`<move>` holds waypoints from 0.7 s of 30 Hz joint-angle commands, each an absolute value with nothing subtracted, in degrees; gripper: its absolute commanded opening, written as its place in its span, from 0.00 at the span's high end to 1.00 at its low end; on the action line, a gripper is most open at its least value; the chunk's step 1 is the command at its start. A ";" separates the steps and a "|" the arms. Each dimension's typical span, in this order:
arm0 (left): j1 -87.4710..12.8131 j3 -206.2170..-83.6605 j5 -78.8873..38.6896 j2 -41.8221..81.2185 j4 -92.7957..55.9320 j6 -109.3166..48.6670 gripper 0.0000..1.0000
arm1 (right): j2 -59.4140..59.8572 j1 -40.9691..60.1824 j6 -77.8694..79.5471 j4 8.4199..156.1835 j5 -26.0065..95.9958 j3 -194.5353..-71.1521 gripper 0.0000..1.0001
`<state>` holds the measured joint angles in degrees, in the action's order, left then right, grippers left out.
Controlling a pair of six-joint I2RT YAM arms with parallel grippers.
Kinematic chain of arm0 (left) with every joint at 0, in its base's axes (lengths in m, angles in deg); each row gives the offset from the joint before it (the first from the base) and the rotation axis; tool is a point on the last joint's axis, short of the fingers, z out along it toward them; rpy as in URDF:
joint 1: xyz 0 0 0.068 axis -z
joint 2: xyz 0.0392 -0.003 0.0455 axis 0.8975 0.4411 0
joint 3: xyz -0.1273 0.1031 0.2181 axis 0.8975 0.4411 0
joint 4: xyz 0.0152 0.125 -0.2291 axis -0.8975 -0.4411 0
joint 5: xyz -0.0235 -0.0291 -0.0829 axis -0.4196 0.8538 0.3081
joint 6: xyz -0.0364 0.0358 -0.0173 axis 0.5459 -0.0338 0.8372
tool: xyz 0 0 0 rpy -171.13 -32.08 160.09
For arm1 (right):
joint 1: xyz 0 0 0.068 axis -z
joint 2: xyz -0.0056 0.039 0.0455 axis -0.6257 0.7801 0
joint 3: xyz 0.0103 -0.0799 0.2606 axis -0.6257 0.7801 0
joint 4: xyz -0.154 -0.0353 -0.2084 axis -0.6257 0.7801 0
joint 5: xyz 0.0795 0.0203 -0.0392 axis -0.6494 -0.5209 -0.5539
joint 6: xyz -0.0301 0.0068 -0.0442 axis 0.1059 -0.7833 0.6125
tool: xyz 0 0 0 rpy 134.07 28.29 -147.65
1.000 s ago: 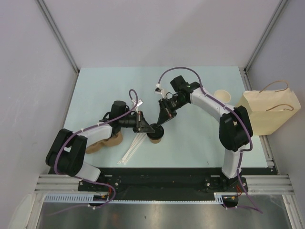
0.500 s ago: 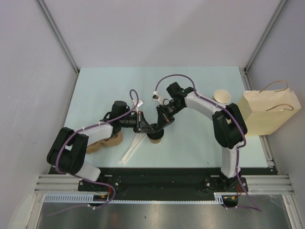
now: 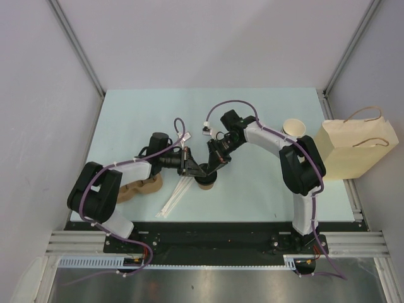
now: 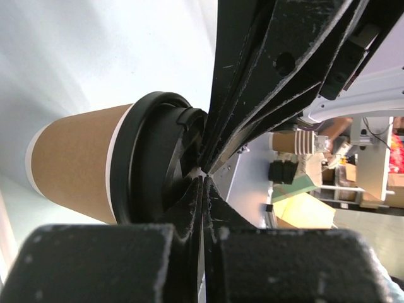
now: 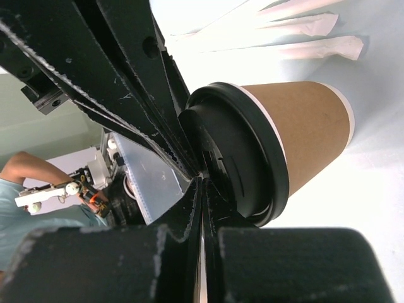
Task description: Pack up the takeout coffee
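Kraft-brown, the takeout coffee (image 3: 205,182) stands upright on the worktop (image 3: 265,183) beneath the left end effector (image 3: 199,170) and right end effector (image 3: 214,168). Both are closed on nothing, tips meeting on top of it. The paper bag (image 3: 356,150) sits nearer the right arm.

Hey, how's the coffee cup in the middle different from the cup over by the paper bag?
The lidded cup wears a black lid; the other cup is open-topped. Both the left fingers and right fingers touch the lidded cup; the other cup stands alone. Both are upright paper cups.
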<state>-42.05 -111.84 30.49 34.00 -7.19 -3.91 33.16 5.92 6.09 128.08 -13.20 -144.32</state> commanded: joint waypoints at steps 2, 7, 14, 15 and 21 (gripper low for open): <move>-43.00 -111.00 22.26 38.95 -10.87 -6.75 1.00 | 36.03 6.30 5.72 126.97 -10.62 -143.87 1.00; -43.44 -111.35 22.00 40.44 -11.31 -6.40 1.00 | 37.00 6.83 5.11 126.97 -11.15 -143.43 1.00; -43.79 -112.49 21.65 42.82 -12.10 -6.22 1.00 | 38.58 7.71 4.49 126.97 -12.30 -143.43 1.00; -43.88 -112.67 21.82 43.25 -12.10 -6.22 1.00 | 38.93 7.80 4.58 126.97 -12.38 -143.43 1.00; -44.05 -113.29 21.74 44.57 -12.27 -6.22 1.00 | 40.52 8.41 3.96 126.80 -13.35 -143.43 1.00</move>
